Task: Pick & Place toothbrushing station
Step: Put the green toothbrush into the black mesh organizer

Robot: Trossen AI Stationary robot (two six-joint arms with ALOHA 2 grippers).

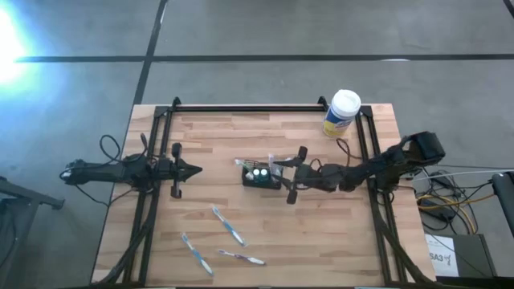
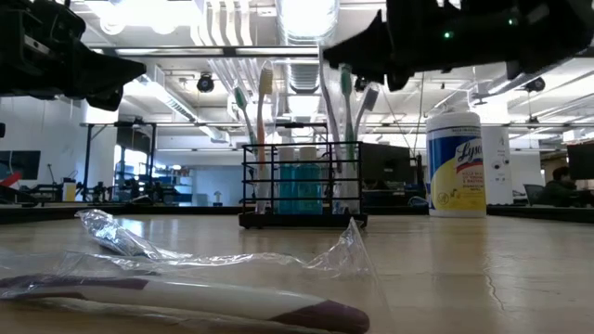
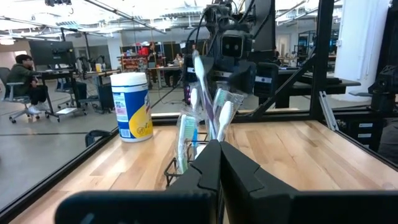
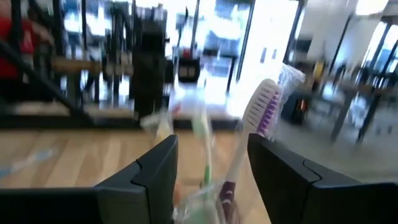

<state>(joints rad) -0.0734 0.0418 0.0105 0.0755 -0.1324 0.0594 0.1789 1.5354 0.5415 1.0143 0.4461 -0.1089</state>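
Right gripper hovered just right of the toothbrushing station, jaws parted around a wrapped purple-bristled toothbrush standing in it: approach step, I judged. Next: move further in and close the jaws, then fetch the loose toothbrushes from the near surface; left gripper waited at left, jaws closed, empty.

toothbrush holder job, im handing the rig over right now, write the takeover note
Right pincer: open, at the black mesh holder mid-table, around the brush tops, gripping nothing.
Left pincer: shut, empty, waiting left of the holder.
Holder stands upright with several wrapped toothbrushes in it.
Three more toothbrushes lie loose near the front edge.
Wipes canister stands at the back right.
Left to do: likely load the loose brushes.
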